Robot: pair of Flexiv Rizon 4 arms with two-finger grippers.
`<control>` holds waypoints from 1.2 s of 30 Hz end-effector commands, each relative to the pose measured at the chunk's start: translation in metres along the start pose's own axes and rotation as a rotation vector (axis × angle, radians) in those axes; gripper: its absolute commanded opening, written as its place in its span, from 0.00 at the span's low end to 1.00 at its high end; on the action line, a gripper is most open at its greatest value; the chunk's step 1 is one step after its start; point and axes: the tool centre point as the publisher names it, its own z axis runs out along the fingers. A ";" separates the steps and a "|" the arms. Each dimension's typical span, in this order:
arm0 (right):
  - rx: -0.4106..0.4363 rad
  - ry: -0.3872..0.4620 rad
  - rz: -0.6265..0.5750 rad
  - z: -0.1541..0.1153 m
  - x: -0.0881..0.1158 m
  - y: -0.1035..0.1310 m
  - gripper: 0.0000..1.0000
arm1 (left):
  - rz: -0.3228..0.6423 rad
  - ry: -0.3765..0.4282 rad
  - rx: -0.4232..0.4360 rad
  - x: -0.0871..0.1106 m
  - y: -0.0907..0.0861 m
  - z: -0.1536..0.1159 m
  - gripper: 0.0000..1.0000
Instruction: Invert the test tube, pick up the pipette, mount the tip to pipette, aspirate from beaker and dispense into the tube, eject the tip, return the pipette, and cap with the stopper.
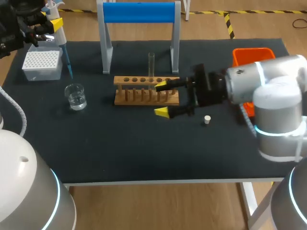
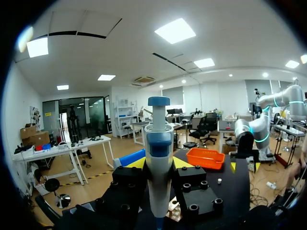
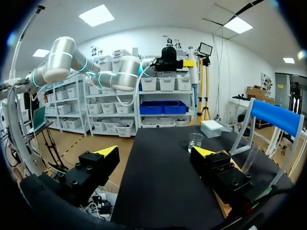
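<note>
The pipette [image 1: 62, 40] is at the far left corner of the dark surface [image 1: 120, 143], held off it in the left pincer [image 1: 50, 26], whose yellow-tipped fingers press against its white body from both sides (the left wrist view shows this plainly, with the blue plunger cap rising above them). Its slim blue lower end hangs just beside the white tip box [image 1: 42, 64]. Nearer the front stands the glass beaker [image 1: 76, 97], holding some clear liquid. A blue-topped frame [image 1: 139, 12] stands at the back. In the middle, the test tube [image 1: 151, 64] stands upright in the wooden rack [image 1: 146, 90]. The right pincer [image 1: 165, 98] hangs spread wide at the rack's right end, gripping nothing. The small white stopper [image 1: 207, 120] lies on the surface beneath the right arm, and an orange bin [image 1: 252, 55] sits behind it.
</note>
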 end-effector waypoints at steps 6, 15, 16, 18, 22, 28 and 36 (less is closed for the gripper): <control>0.056 -0.041 -0.004 0.091 -0.018 0.004 1.00 | 0.001 -0.003 0.004 0.001 0.001 0.000 0.00; 0.097 -0.083 0.000 0.131 -0.036 -0.003 1.00 | 0.001 -0.003 0.004 0.001 0.001 0.000 0.00; 0.100 -0.086 0.000 0.135 -0.038 -0.004 1.00 | 0.001 -0.003 0.004 0.001 0.001 0.000 0.00; 0.109 -0.105 -0.001 0.143 -0.043 -0.007 1.00 | 0.001 -0.003 0.004 0.001 0.001 0.000 0.00; 0.112 -0.123 -0.010 0.159 -0.052 -0.006 1.00 | 0.001 -0.003 0.004 0.001 0.001 0.000 0.00; 0.117 -0.135 -0.027 0.177 -0.065 -0.006 1.00 | 0.001 -0.003 0.004 0.001 0.001 0.000 0.00; 0.142 -0.141 -0.029 0.195 -0.081 -0.018 1.00 | 0.001 -0.003 0.004 0.001 0.001 0.000 0.00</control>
